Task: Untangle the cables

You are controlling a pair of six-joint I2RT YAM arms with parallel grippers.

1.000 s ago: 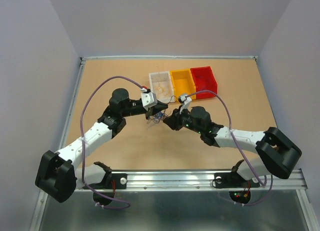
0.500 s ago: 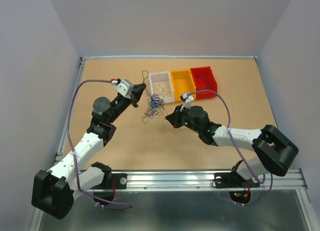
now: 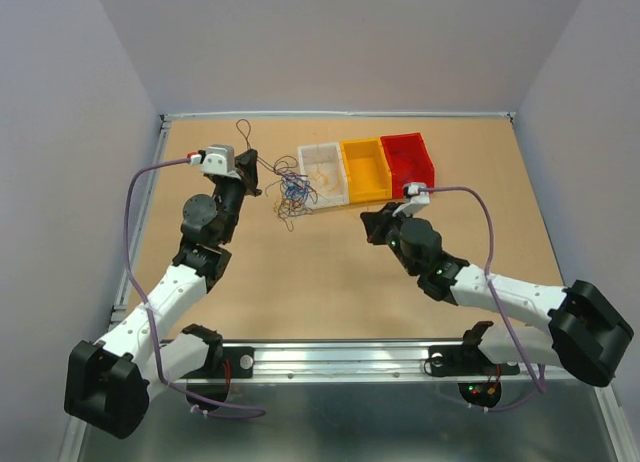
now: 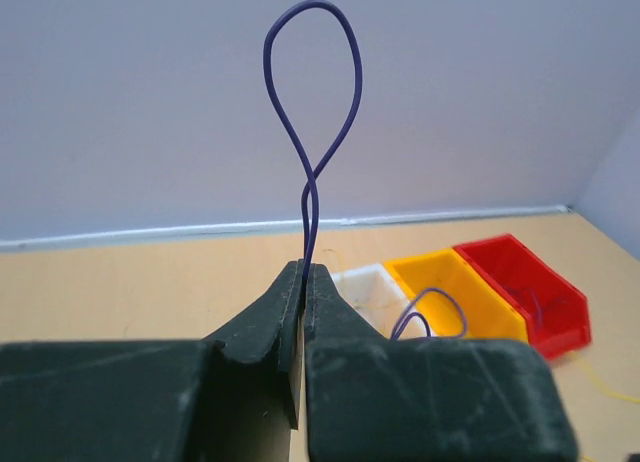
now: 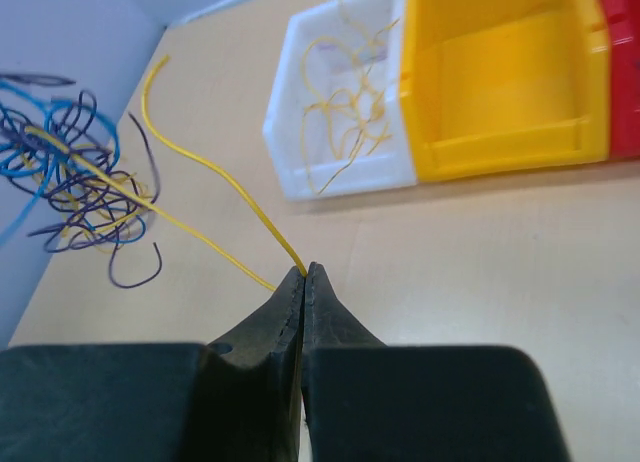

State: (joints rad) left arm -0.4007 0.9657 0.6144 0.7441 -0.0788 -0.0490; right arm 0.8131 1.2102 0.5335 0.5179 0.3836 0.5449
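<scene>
**Left jaws.** Pressed fully shut on a purple wire (image 4: 310,102). Its free end stands above the tips as a teardrop loop, crossing itself just over the grip.

**Right jaws.** Fully closed on the end of a yellow wire (image 5: 200,197), which runs from the tips back into the tangle.

**Tangle** (image 3: 290,189). Blue, purple and yellow wires snarled together. It hangs in the air between the two arms, just left of the white bin (image 5: 345,179). It is lifted off the desk.

**Bins.** White, yellow (image 5: 500,147) and red (image 3: 407,160), set in a row at the far side. The white one holds loose yellow wires.

**Handling note (judgement).**
- The step in hand looks like drawing two strands out of the snarl in opposite directions.
- Pull slowly and keep both strands low.
- Watch the clump. If it drags along whole or cinches tighter, ease off and regrip nearer the knot.
- Wire this thin may slip through shut jaws, so favour steady tension over jerks.
- Steer the yellow strand clear of the white bin's rim.
</scene>
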